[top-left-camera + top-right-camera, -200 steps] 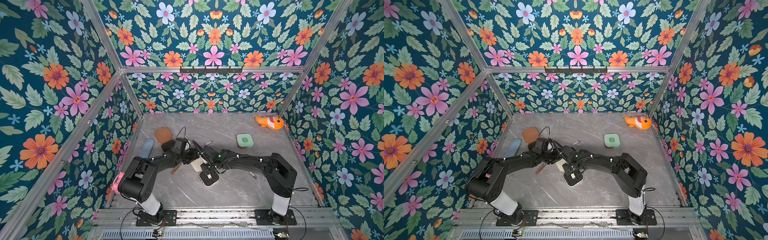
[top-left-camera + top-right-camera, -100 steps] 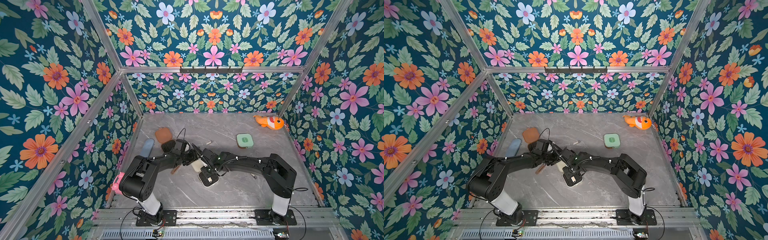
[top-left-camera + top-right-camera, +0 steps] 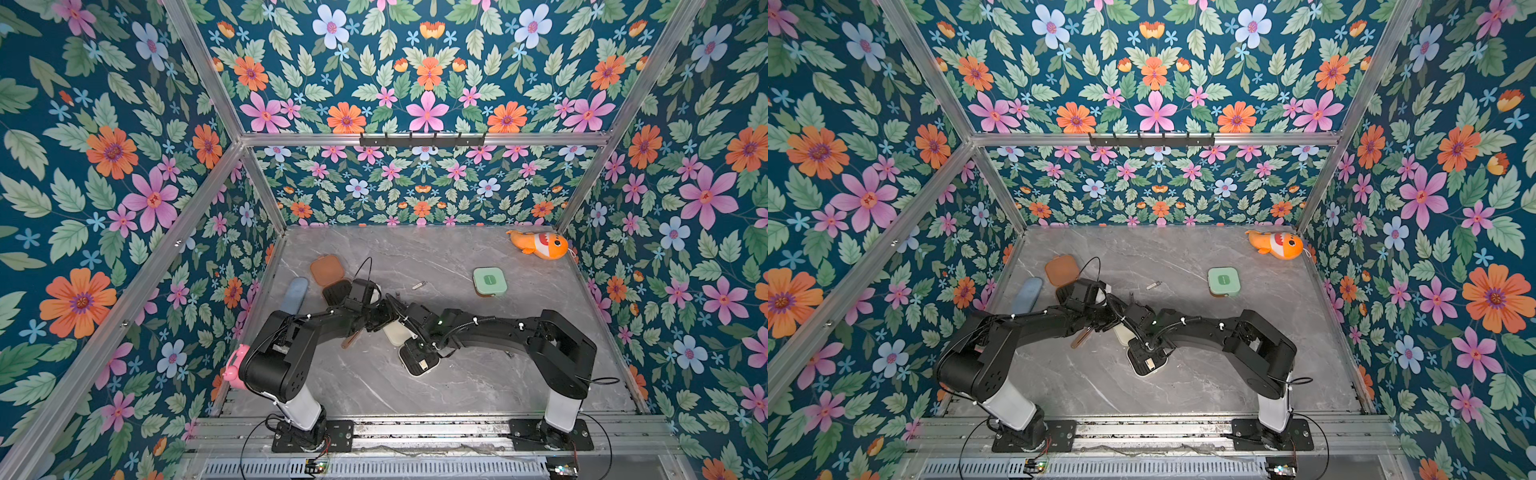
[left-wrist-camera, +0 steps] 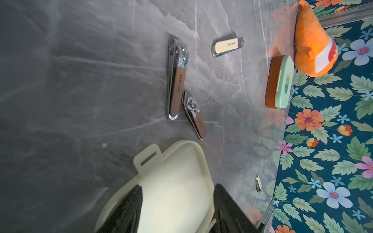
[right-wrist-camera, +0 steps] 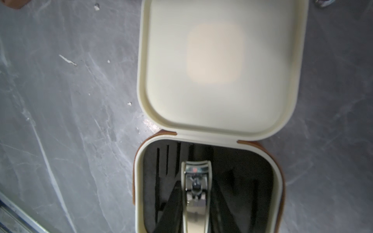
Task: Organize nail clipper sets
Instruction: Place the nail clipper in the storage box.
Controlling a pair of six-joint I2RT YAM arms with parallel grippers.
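- The cream case (image 5: pixel 220 60) lies open near the middle of the worktop (image 3: pixel 374 395), a little toward the front edge. Its lid is tipped back from the black tray (image 5: pixel 242 177).
- The right gripper (image 5: pixel 195 184) has its jaws clamped on a cream-handled clipper (image 5: pixel 195 215), held over the tray with the cutting end toward the hinge.
- The left gripper (image 4: pixel 177 188) straddles one side of the lid. One finger lies across the lid and the other sits just past its rim; I cannot tell whether the jaws press on it.
- In both top views the left arm (image 3: pixel 316 328) and right arm (image 3: pixel 498 328) meet above the case and hide most of the lid.
- Just beyond the lid a longer brown-handled clipper (image 4: pixel 176 80) and a shorter brown-handled clipper (image 4: pixel 194 117) lie touching. A small cream-faced clipper (image 4: pixel 227 46) lies apart from them.
- The brown case (image 3: pixel 327 269) lies open near the left edge, toward the back. A pale blue case (image 3: pixel 294 293) is beside it, and a pink clock (image 3: pixel 235 365) sits at the left edge nearer the front.
- The mint green case (image 3: pixel 489 281) sits closed, right of the middle. An orange plush fish (image 3: pixel 540 245) lies in the back right corner.
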